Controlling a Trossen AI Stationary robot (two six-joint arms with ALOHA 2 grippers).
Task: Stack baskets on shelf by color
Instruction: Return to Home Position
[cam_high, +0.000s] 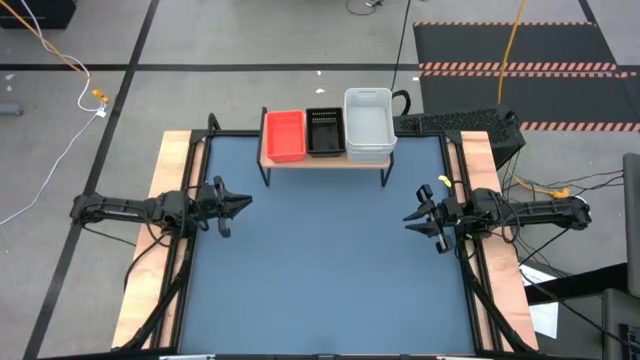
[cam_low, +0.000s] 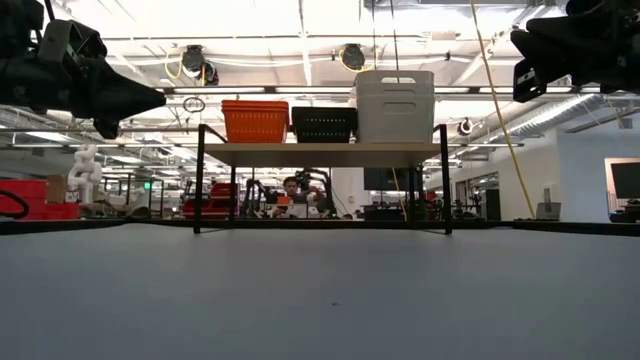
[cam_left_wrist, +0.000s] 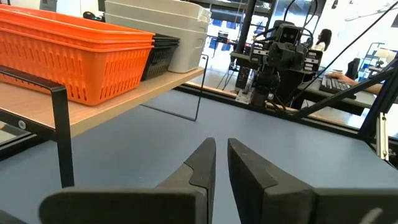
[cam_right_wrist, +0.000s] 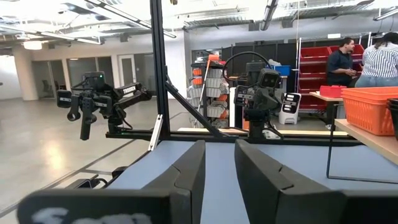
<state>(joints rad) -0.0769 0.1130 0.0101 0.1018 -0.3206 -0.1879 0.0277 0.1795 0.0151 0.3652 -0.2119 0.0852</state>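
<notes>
shelf (cam_high: 325, 160) at the far edge of the bench (cam_high: 330, 280), bearing three basket stacks: orange stack (cam_high: 285, 135) at its left end, black stack (cam_high: 325, 131) mid-shelf, white-grey stack (cam_high: 369, 125) at its right end. left pincer (cam_left_wrist: 221, 149) by the bench's left edge, right pincer (cam_right_wrist: 219, 149) by its right edge; both narrowly parted, holding nothing.

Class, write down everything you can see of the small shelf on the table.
The shelf is a light wooden plank on thin black metal legs, standing upright at the far edge of the table, centred. Its top carries three basket stacks side by side: orange baskets, black baskets, white-grey baskets. Left gripper and right gripper hang clear of it.
</notes>
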